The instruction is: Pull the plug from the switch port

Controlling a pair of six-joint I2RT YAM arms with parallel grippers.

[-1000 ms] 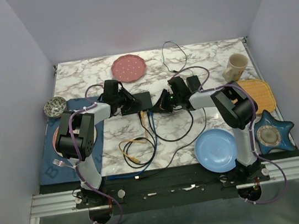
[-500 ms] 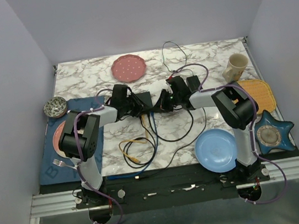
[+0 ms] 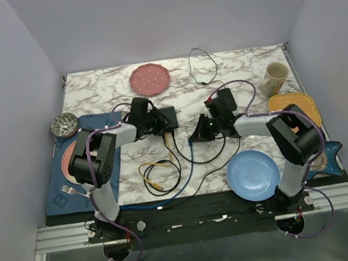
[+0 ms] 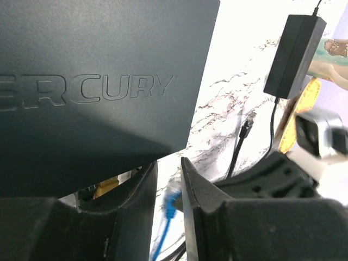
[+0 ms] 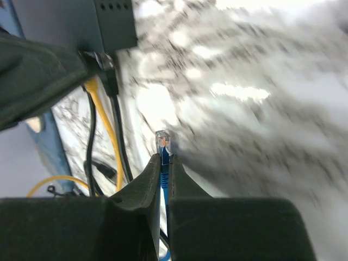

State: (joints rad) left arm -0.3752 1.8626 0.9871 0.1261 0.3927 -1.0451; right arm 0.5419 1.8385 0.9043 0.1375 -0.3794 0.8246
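Saw the switch (image 3: 164, 117) lying flat mid-table (image 3: 243, 69), port edge facing the arms. Found the right gripper (image 5: 163, 157) clamped tight on the blue cable (image 3: 190, 160) just behind its clear plug (image 5: 163, 142). Plug out of the port, apart from the switch, over bare marble off its right near corner. Noted a yellow cable (image 5: 109, 141) and a black cable (image 5: 117, 109) seated in the port edge. Found the left gripper (image 4: 168, 169) at the switch's near edge, jaws slightly apart, nothing between them. Spotted a power brick (image 4: 293, 54) to the switch's right.
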